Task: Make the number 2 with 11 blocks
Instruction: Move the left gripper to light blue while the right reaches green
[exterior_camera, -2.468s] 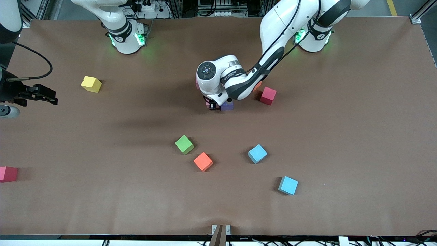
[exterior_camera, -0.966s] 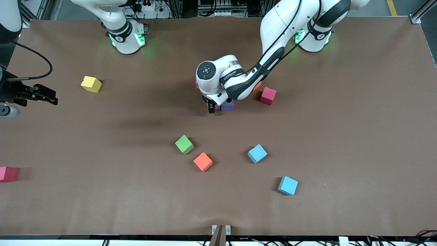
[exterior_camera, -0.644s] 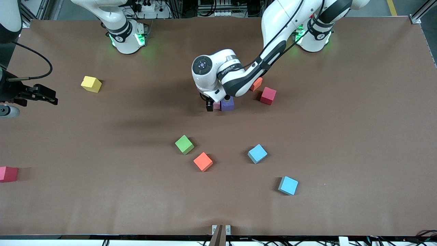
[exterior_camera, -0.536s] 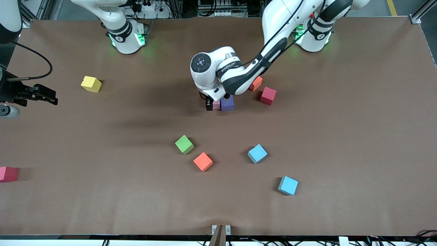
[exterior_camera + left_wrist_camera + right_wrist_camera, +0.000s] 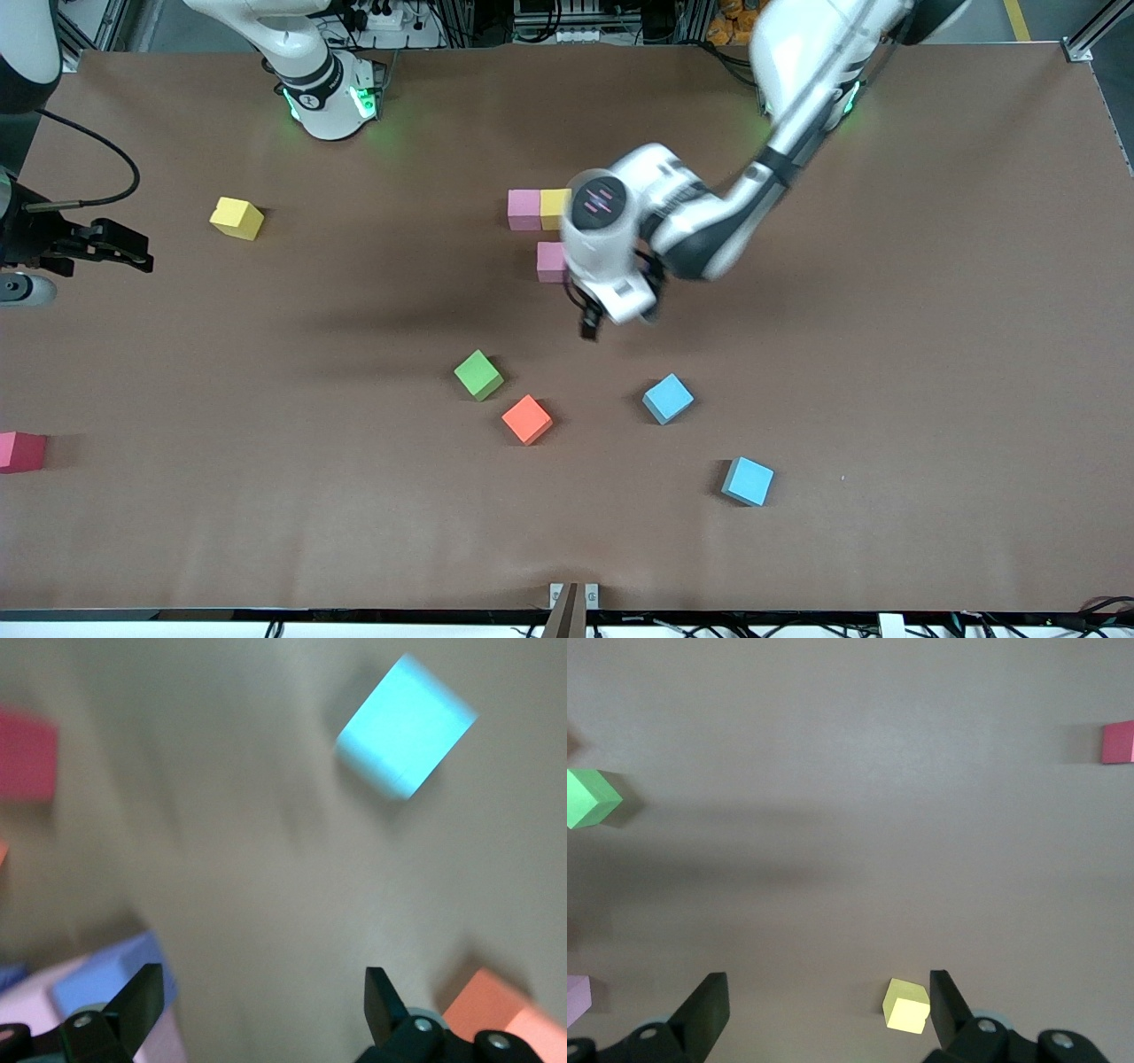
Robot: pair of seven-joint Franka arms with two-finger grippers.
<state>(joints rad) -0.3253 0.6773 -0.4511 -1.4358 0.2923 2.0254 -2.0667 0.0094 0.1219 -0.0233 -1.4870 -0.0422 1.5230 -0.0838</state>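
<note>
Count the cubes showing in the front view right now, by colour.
Pink cubes: 2
Yellow cubes: 2
Light blue cubes: 2
Green cube: 1
Orange cube: 1
Red cube: 1
Total: 9; the left arm may hide more.

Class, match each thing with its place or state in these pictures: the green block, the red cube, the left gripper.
Column 1:
1. green block
2. red cube
3. left gripper

Column 2:
A. open, up over bare table
B. beside the orange block, a little farther from the front camera
C. at the table's edge at the right arm's end

Pairs: 1-B, 2-C, 3-A
</note>
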